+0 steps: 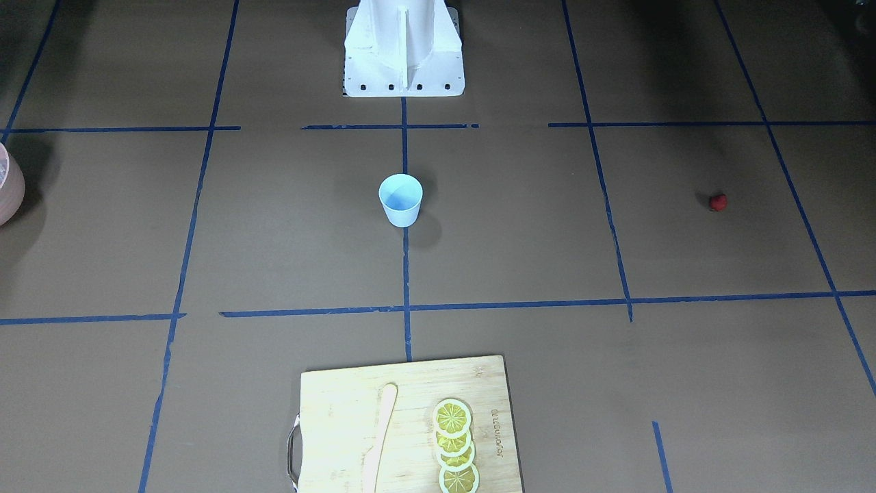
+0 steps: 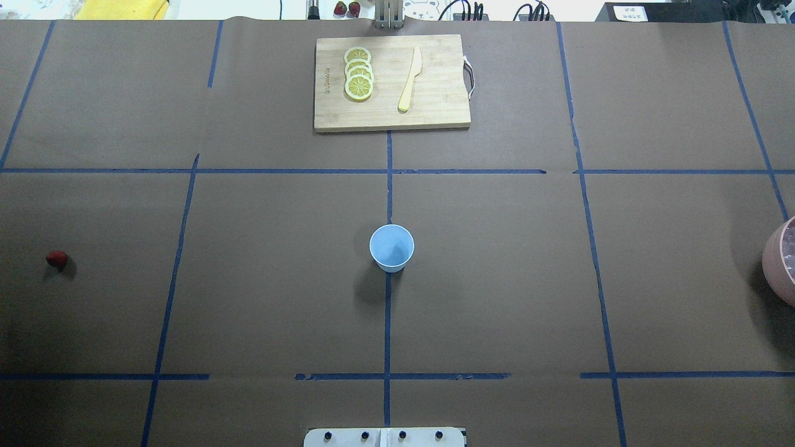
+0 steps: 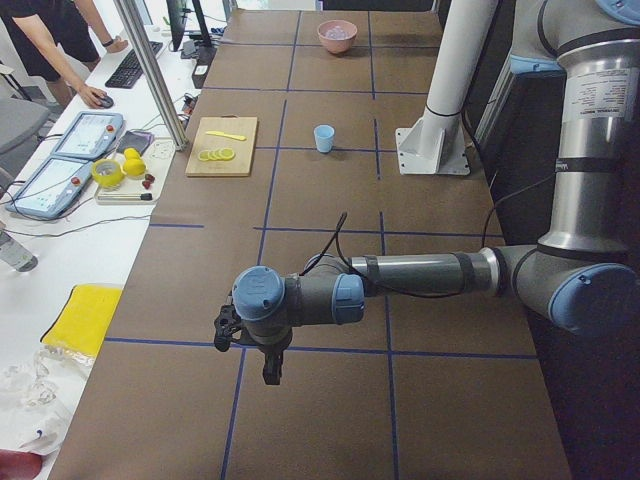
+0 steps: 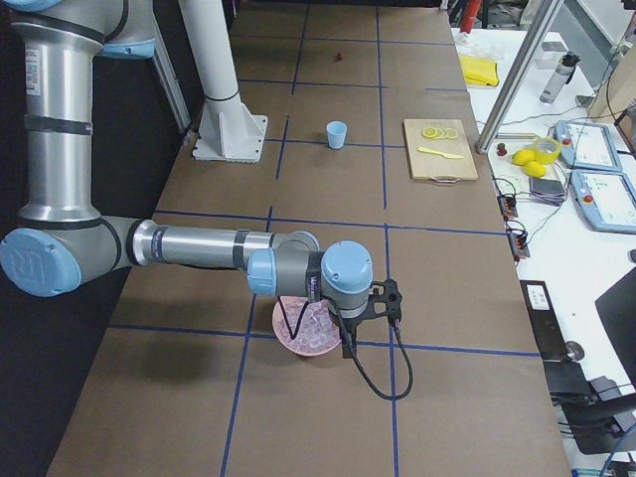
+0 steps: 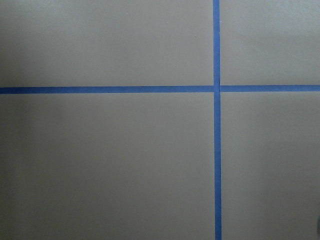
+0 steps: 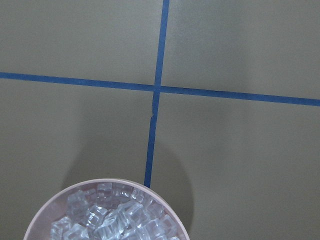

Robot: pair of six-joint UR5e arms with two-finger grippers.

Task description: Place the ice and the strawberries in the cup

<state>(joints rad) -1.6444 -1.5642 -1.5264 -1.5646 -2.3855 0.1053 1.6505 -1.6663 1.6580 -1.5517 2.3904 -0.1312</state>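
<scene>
Nothing's done yet tbh. The cup (image 2: 391, 248) sits empty mid-table, the strawberry (image 2: 56, 259) is way off to its left, and the ice (image 6: 112, 216) is all in the bowl (image 2: 784, 261). Left gripper (image 3: 268, 372) and right gripper (image 4: 348, 346): can't tell how wide.

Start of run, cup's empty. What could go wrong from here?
1. The strawberry is tiny and lies loose far out on the robot's left; a slightly off pinch may roll it away.
2. The ice is heaped clear cubes in the pink bowl; cubes may slip out or come up several at once.
3. The cup stands free with a small mouth; an off-centre drop may miss, a bump may tip it.
</scene>
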